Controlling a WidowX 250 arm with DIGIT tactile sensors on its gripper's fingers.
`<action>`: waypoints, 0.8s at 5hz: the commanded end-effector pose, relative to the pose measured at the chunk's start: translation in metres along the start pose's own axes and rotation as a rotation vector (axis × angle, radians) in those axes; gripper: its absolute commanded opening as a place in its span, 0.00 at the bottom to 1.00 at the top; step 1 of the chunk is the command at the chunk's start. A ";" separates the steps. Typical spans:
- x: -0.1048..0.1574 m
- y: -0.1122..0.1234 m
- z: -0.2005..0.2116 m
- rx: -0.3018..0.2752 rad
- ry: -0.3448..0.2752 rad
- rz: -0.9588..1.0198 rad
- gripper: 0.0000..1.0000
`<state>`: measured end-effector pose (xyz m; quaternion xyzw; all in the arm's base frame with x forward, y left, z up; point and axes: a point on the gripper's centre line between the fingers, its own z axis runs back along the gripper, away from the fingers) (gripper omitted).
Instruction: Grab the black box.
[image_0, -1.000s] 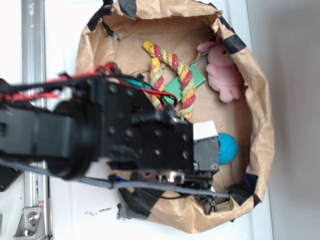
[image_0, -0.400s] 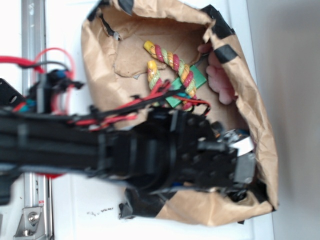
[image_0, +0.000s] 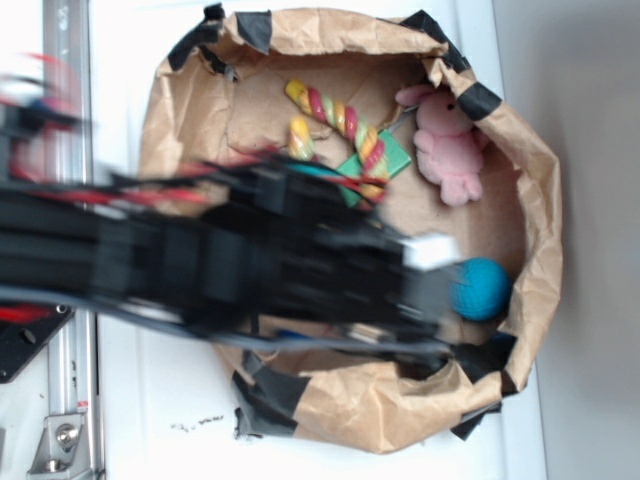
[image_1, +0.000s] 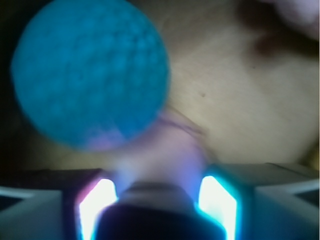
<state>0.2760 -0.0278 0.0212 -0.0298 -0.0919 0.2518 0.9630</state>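
Note:
In the wrist view a dark, glossy thing with rounded corners, the black box (image_1: 157, 220), fills the gap between my two bright-lit fingers. My gripper (image_1: 157, 200) is shut on it. The blue ball (image_1: 90, 75) looms large just ahead and to the left. In the exterior view my blurred black arm reaches across the brown paper basin (image_0: 535, 200). Its gripper (image_0: 445, 290) ends right beside the blue ball (image_0: 483, 288). The box itself is hidden under the arm there.
A pink plush (image_0: 447, 140) lies at the basin's upper right. A striped rope toy (image_0: 335, 115) and a flat green block (image_0: 388, 155) lie at the top middle. Black tape patches (image_0: 480, 358) mark the crumpled paper wall. A metal rail (image_0: 65, 400) runs along the left.
My gripper went down into the basin's lower right corner, then came back left beside the ball. The squashed paper wall has sprung outward, and the ball lies further right.

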 end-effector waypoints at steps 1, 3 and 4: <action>0.025 0.061 0.064 -0.093 -0.184 -0.124 0.00; 0.047 0.038 0.094 0.016 -0.051 -0.360 0.00; 0.041 0.023 0.101 0.101 -0.013 -0.352 0.00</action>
